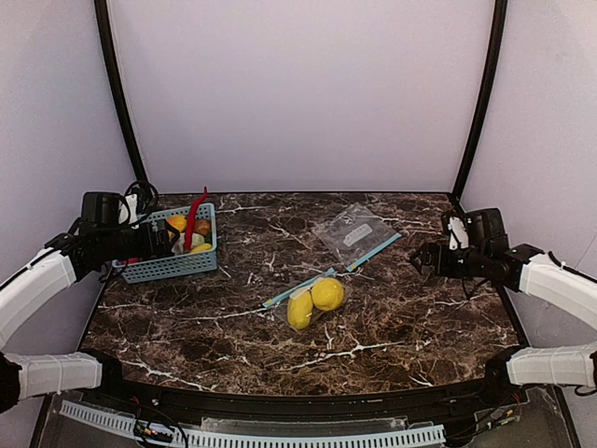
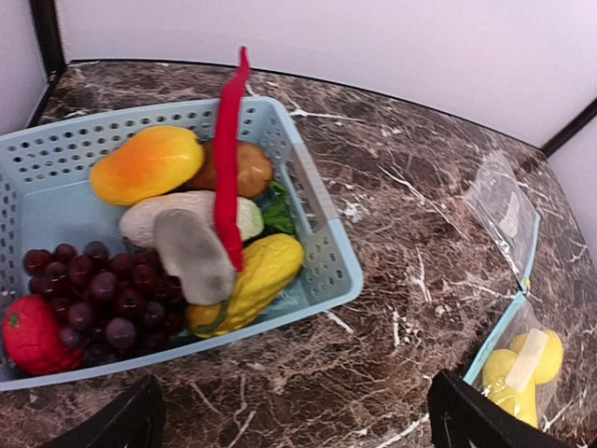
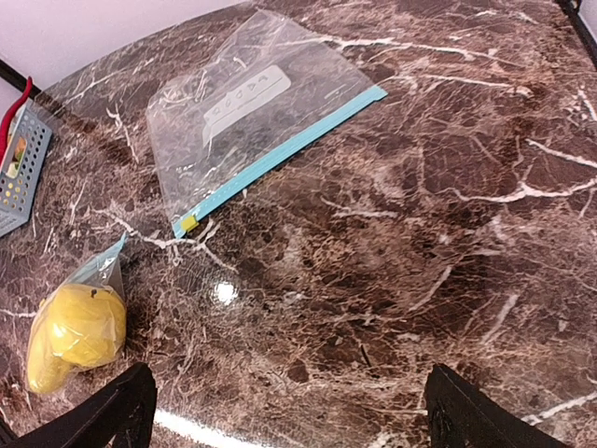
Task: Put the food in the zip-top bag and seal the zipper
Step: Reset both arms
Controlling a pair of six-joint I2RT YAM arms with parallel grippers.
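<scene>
both lemons [image 1: 314,301] were found tucked inside the zip-top bag [image 2: 519,322] at mid-table. left gripper [image 1: 166,241] and right gripper [image 1: 419,258] were parked out wide, jaws spread apart, nothing held, probably because loading looked finished. whether the zipper [image 1: 297,288] was sealed couldn't be told.

Robot laboratory test booth. Plain pale walls [image 1: 298,93] stand beyond and outside my left claw [image 1: 168,245] and right claw [image 1: 417,259]. Black poles [image 1: 119,103] rise in the corners ahead. A slotted cable duct [image 1: 280,435] edges the marble-patterned table [image 1: 392,317] behind them.
</scene>
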